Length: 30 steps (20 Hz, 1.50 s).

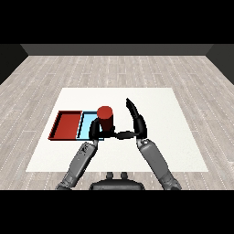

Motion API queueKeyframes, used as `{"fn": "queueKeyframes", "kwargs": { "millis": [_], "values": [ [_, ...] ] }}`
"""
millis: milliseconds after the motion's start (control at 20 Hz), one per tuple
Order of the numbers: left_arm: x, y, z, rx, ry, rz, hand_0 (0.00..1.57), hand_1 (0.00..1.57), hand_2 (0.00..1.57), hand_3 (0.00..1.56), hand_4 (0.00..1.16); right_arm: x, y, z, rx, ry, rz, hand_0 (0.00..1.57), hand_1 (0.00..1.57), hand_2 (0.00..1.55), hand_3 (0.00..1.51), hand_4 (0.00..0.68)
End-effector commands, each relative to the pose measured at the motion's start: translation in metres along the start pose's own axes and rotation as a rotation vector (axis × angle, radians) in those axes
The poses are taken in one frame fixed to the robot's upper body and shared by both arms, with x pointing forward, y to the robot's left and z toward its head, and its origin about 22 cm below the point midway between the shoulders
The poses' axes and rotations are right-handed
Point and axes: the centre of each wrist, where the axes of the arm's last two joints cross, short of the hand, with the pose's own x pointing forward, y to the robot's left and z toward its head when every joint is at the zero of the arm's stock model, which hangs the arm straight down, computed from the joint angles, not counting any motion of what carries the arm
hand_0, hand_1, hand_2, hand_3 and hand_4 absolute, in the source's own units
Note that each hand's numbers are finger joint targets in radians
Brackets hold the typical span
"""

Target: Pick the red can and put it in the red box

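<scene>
The red can (pixel 105 117) stands upright over the right part of the light blue tray (pixel 86 122). My left hand (pixel 95 129) is curled round the can's lower half, hiding its base. The red tray (pixel 67 124) lies just left of the blue one with nothing in it. My right hand (pixel 137 119) is open a little right of the can, its fingers straight and pointing away from me, its thumb reaching left toward the can without clearly touching it.
The two trays lie side by side at the left of the white table (pixel 160 114). Both grey forearms come in from the near edge. Wooden floor surrounds the table.
</scene>
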Motion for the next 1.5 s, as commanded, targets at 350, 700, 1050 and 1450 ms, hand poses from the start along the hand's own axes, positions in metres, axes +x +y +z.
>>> {"fn": "queueKeyframes", "kwargs": {
  "millis": [350,700,1050,1450],
  "values": [
    [0.000,0.073,-0.013,0.127,-0.016,-0.098,1.57,1.57,1.57,1.48,1.12,0.010,-0.078,0.048,-0.141,-0.026,-0.050,0.00,0.00,0.00,0.00,0.000],
    [-0.008,0.158,-0.023,0.302,0.089,-0.264,1.57,1.57,1.57,1.51,1.14,-0.025,-0.118,0.099,-0.291,0.062,-0.005,0.00,0.00,0.00,0.00,0.000],
    [-0.040,0.252,-0.020,0.435,0.261,-0.403,1.57,1.57,1.57,1.50,1.09,-0.041,-0.144,0.106,-0.377,0.171,0.038,0.00,0.00,0.00,0.00,0.000],
    [-0.089,0.265,-0.024,0.498,0.486,-0.495,1.57,1.57,1.55,1.48,1.02,-0.074,-0.163,0.102,-0.400,0.205,0.099,0.00,0.00,0.00,0.00,0.000]
  ]
}}
